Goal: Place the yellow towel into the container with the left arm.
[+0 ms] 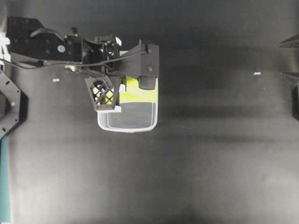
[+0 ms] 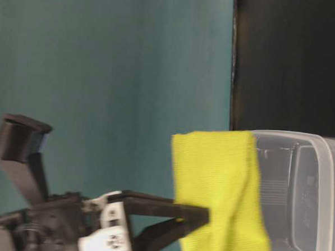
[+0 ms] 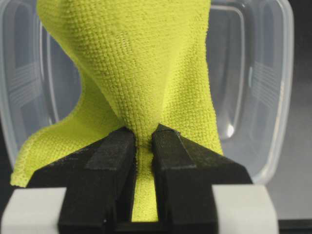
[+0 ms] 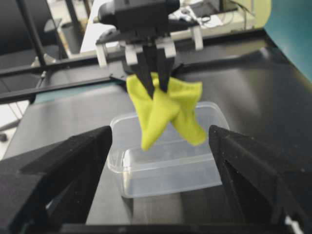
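1. Black matte tabletop [image 1: 210,163] carries everything; nothing else lies near the work.
2. The black left arm [image 1: 51,46] reaches over the clear rectangular plastic container [image 4: 165,165].
3. The bright yellow-green microfibre towel [image 3: 141,73] hangs pinched in the left gripper [image 3: 144,141], its jaws clamped on a fold, dangling above the container's opening.
4. The right gripper [image 4: 161,180] idles, jaws spread wide, holding nothing.
5. Step in hand: carrying over. Next: lower, then release.

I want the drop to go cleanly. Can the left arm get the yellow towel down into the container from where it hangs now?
Probably yes. The left pincer is shut on the yellow towel above the open container, with nothing between them.
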Motion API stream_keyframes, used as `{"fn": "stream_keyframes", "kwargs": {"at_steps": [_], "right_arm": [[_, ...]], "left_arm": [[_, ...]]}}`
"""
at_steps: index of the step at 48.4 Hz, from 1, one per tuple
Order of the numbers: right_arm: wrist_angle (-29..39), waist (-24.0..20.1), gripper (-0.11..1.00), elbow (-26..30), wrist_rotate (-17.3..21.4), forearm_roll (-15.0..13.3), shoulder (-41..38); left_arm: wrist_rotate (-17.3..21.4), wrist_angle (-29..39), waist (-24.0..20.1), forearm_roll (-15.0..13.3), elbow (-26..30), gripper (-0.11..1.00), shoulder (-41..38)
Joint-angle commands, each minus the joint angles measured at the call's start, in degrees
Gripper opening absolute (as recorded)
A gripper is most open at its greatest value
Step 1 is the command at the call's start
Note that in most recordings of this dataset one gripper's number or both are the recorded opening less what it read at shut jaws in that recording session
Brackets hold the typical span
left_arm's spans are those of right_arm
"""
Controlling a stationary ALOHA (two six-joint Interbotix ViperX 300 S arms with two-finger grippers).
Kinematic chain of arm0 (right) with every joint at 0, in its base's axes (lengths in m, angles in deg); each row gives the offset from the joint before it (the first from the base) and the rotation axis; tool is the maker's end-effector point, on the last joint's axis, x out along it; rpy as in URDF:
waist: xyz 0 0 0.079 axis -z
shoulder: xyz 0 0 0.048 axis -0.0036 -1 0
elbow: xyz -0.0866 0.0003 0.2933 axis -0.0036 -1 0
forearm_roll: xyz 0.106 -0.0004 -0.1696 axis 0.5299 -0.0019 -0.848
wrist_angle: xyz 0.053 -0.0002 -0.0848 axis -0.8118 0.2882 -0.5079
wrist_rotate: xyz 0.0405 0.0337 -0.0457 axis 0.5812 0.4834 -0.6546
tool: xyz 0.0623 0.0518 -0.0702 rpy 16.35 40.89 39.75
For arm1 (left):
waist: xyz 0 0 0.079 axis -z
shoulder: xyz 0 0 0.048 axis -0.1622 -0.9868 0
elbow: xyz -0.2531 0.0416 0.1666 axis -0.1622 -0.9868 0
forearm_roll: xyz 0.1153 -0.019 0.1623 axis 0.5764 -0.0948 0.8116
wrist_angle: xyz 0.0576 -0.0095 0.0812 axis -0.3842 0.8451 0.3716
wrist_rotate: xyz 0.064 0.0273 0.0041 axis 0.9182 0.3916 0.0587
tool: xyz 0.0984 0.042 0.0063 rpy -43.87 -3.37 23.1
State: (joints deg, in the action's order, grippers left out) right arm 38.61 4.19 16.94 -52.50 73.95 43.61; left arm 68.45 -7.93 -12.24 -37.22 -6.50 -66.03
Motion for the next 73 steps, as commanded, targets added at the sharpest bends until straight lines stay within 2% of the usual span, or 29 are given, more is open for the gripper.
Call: {"fn": "stream_keyframes", "kwargs": {"at_steps": [1, 12, 25, 26, 36, 41, 47, 56, 73], "right_arm": [[-0.88, 0.09, 0.77, 1.05, 0.18, 0.26, -0.79], [-1.76, 0.26, 0.77, 0.97, 0.18, 0.26, -0.88], [-2.11, 0.70, 0.77, 0.97, 0.18, 0.26, -0.97], [-2.11, 0.70, 0.77, 0.97, 0.18, 0.18, -0.88], [-2.11, 0.70, 0.77, 0.88, 0.18, 0.26, -0.97], [-2.11, 0.70, 0.77, 0.88, 0.09, 0.18, -0.88], [-1.93, 0.70, 0.77, 0.97, 0.18, 0.26, -0.70], [-1.58, 0.70, 0.77, 0.88, 0.09, 0.26, -0.53], [0.44, 0.70, 0.74, -0.18, 0.18, 0.26, -0.44]], "left_arm": [[0.09, -3.08, 0.09, 0.18, -1.05, 0.07, 0.09], [0.09, -5.10, 0.18, 0.18, -3.43, 0.07, -0.35], [0.09, -5.71, 0.26, 0.18, -3.60, 0.09, -1.14], [-0.09, -5.89, 0.18, 0.18, -3.60, 0.12, -1.14], [-0.09, -5.80, 0.62, 0.09, -2.72, 0.73, -1.14], [-0.18, -4.92, 0.53, 0.09, -1.14, 0.90, 0.26], [0.09, -2.99, 0.26, 0.09, 0.62, 0.87, 5.19], [-0.70, -4.22, 0.62, 0.09, -2.37, 0.86, 16.35], [-0.88, -20.13, 0.09, 0.09, -19.34, 0.85, 34.89]]}}
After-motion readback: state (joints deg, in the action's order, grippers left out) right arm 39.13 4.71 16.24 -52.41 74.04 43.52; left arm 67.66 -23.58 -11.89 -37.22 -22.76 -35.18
